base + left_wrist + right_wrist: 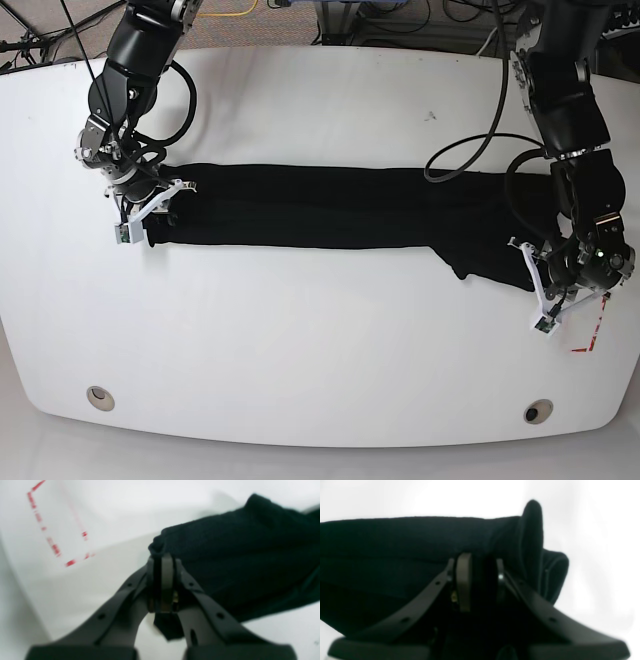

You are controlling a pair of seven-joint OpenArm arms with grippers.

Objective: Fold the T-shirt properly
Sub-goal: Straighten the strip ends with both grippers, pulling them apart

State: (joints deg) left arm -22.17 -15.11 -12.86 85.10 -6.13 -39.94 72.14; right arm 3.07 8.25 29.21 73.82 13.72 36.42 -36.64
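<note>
The black T-shirt [330,210] lies stretched in a long narrow band across the white table [300,330]. No print shows. My left gripper [535,268] holds its end at the right of the base view. In the left wrist view the fingers of that gripper [162,558] are shut on a thin edge of the T-shirt [237,555]. My right gripper [165,203] holds the opposite end. The right wrist view shows this gripper [476,560] shut on a thick bunched fold of the T-shirt [395,542], and the cloth hides one fingertip.
Red tape marks [590,335] lie on the table just beside the left gripper, and the tape marks [52,530] also show in the left wrist view. Two round holes [100,397] [537,411] sit near the front edge. Cables [470,160] hang from both arms.
</note>
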